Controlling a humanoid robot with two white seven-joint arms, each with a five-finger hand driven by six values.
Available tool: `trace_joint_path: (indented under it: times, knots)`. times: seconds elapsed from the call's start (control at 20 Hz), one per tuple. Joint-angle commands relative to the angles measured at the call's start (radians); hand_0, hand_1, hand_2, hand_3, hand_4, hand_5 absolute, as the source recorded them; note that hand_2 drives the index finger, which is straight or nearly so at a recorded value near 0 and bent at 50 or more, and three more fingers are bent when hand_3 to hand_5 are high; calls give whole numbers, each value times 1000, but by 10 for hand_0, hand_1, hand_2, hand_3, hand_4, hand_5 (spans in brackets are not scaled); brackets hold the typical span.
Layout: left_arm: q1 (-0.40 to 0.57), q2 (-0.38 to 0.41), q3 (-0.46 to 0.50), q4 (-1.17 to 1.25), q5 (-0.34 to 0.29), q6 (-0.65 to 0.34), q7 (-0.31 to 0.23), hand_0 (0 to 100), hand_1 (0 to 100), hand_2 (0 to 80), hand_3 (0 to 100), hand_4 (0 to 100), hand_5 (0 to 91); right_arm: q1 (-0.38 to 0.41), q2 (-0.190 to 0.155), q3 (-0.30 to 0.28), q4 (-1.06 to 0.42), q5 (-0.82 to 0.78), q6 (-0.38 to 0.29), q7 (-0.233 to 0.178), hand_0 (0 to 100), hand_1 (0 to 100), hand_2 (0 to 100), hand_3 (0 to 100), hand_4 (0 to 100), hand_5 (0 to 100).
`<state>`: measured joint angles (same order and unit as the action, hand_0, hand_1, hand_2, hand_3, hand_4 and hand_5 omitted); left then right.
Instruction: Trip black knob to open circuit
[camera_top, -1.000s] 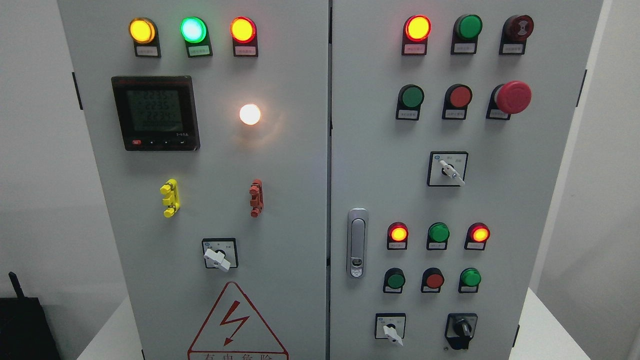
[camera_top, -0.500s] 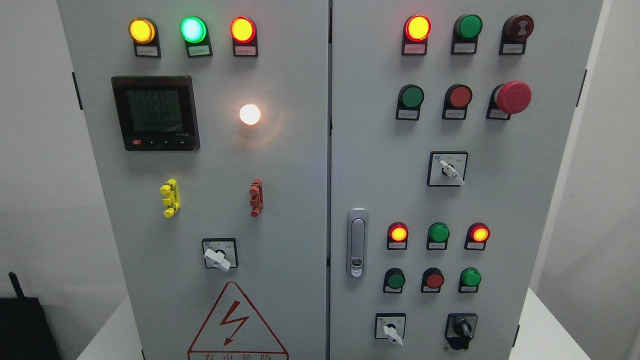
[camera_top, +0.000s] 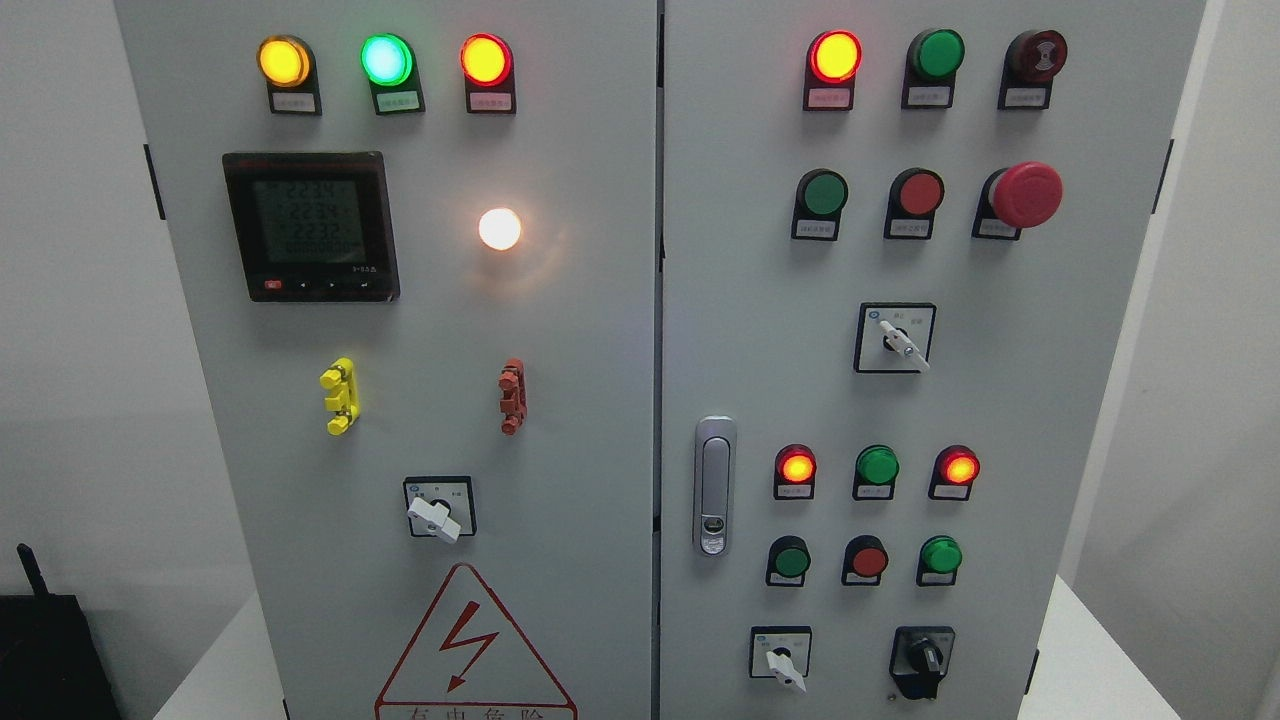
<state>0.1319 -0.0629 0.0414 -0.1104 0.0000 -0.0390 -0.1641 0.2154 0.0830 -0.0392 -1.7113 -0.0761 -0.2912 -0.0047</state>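
A grey electrical cabinet (camera_top: 600, 350) with two doors fills the head view. The black knob (camera_top: 922, 659) sits at the bottom right of the right door, its handle pointing roughly straight down. Red lamps (camera_top: 797, 467) glow just above it and at the top of both doors. Neither of my hands nor arms shows in the view.
White selector switches (camera_top: 433, 517) (camera_top: 785, 667) (camera_top: 903, 345), a red mushroom stop button (camera_top: 1026, 194), a silver door latch (camera_top: 714, 486), a digital meter (camera_top: 311, 226) and a lit white lamp (camera_top: 499, 229) are on the doors. A black box (camera_top: 45, 655) stands at the lower left.
Only the digits on the meter have changed. Nothing else has moved.
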Motion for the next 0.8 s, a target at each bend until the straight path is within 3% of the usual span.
trace_joint_path:
  times: [0.0,0.75]
  knots:
    - [0,0,0,0,-23,-1,0,120,389,0,0,0,0,-40,-6,1,-48,-14,26,0,0,0,0,1000,1000,1000]
    - [0,0,0,0,-23,1,0,120,389,0,0,0,0,-117,-14,-1,-51,-16,90,0,0,0,0,1000,1000,1000]
